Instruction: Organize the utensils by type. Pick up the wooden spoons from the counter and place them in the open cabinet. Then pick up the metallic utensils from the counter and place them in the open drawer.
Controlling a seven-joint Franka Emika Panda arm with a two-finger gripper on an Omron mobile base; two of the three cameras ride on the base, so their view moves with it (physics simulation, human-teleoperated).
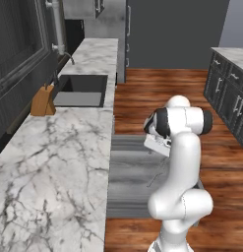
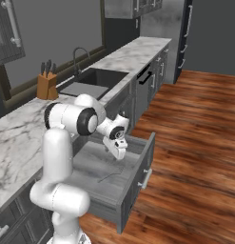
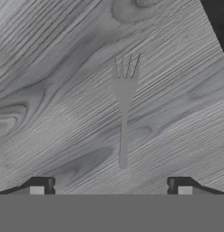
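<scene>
End effector [image 3: 110,183]: fingers wide apart, empty, above the drawer [image 2: 138,178].
Fork [image 3: 124,106]: flat on drawer floor.

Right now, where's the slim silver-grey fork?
The slim silver-grey fork lies flat on the grey wood-grain floor of the open dark grey drawer, directly below the open gripper; hand view shows it centred between the fingertips.

You see the open drawer [image 2: 133,178] pulled out below the counter [image 1: 49,162]. On its grey wood-grain floor lies the fork [image 3: 124,102], flat, near the drawer's middle, touching nothing else. On the counter, a knife block [image 1: 43,101] stands just beside the sink [image 1: 82,91], at the back wall side of the sink's near corner.
</scene>
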